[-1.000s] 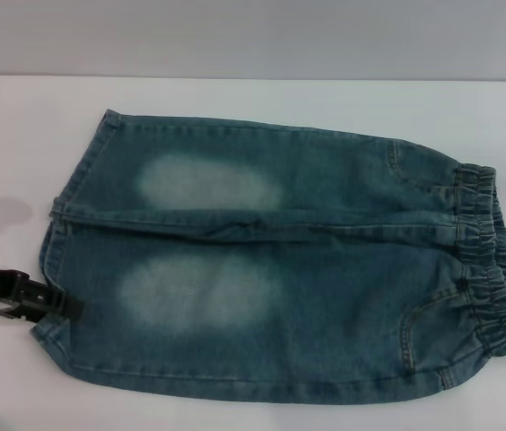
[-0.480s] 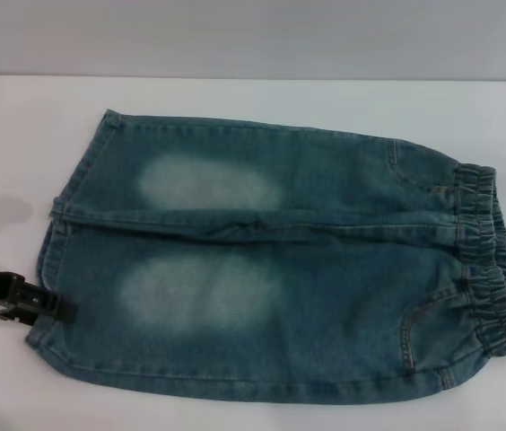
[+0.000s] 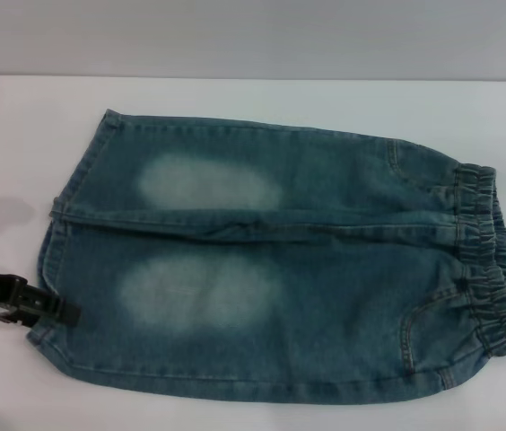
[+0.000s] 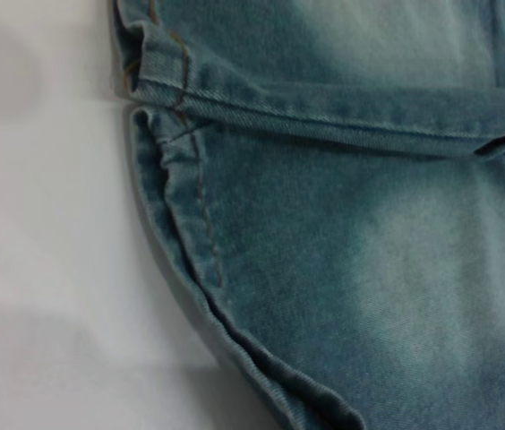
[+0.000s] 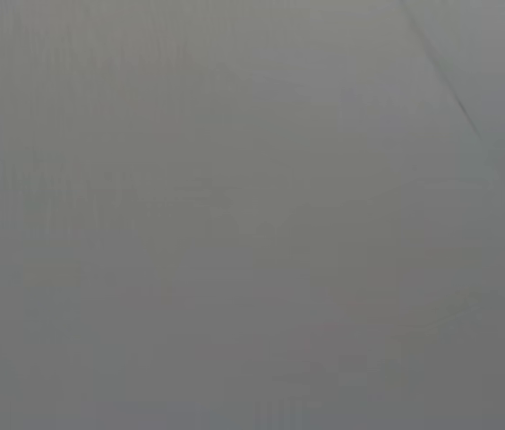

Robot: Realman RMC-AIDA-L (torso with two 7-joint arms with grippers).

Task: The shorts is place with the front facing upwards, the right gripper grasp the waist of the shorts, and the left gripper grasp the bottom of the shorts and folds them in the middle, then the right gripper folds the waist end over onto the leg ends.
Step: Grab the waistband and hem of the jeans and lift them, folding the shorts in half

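Your left gripper (image 3: 51, 312) sits at the near leg hem (image 3: 47, 269) of the shorts (image 3: 271, 269), which lie flat on the white bench (image 3: 20, 135), long axis across your view, waistband (image 3: 486, 260) toward your right. The hem lies just right of the fingers; whether they are apart or together cannot be told. Against a second ago, the gripper has crept slightly inward along the hem. The right gripper is out of sight.

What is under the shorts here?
The shorts lie flat on the white table, which shows around their edges. The left gripper touches the bottom hem. Anything beneath the denim is covered.
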